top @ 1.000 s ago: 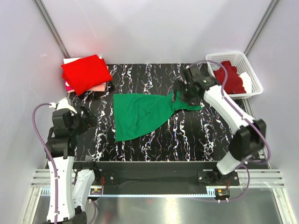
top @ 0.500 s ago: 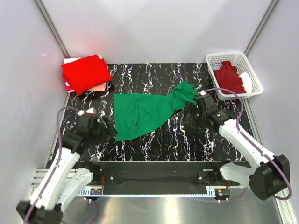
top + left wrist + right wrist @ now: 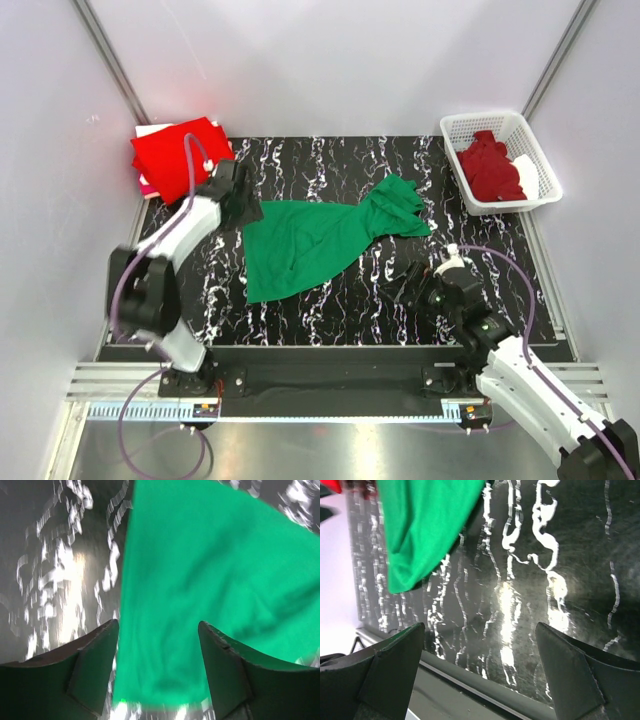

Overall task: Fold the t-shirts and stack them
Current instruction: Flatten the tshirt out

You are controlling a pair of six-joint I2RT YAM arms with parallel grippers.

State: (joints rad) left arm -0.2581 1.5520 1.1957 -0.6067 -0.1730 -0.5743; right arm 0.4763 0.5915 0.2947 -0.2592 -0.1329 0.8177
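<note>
An emerald green t-shirt (image 3: pixel 305 245) lies spread on the black marbled table, its right end bunched (image 3: pixel 400 205). My left gripper (image 3: pixel 247 207) is open at the shirt's back left corner. In the left wrist view the green cloth (image 3: pixel 200 575) lies between and beyond the open fingers (image 3: pixel 157 626). My right gripper (image 3: pixel 403 284) is open and empty over bare table, near the front and right of the shirt. The right wrist view (image 3: pixel 479 628) shows the green shirt (image 3: pixel 425 525) ahead to the left. A folded red t-shirt (image 3: pixel 178 156) lies at the back left on a pale pink one (image 3: pixel 150 187).
A white lattice basket (image 3: pixel 548 192) at the back right holds a crumpled maroon t-shirt (image 3: pixel 490 168) and a white one (image 3: pixel 527 166). The table's front edge (image 3: pixel 470 687) runs just below my right gripper. White walls enclose the table.
My left arm swung from the table's left front to the green shirt's back left corner. My right arm moved away from the shirt's bunched right end and drew back toward the front.
</note>
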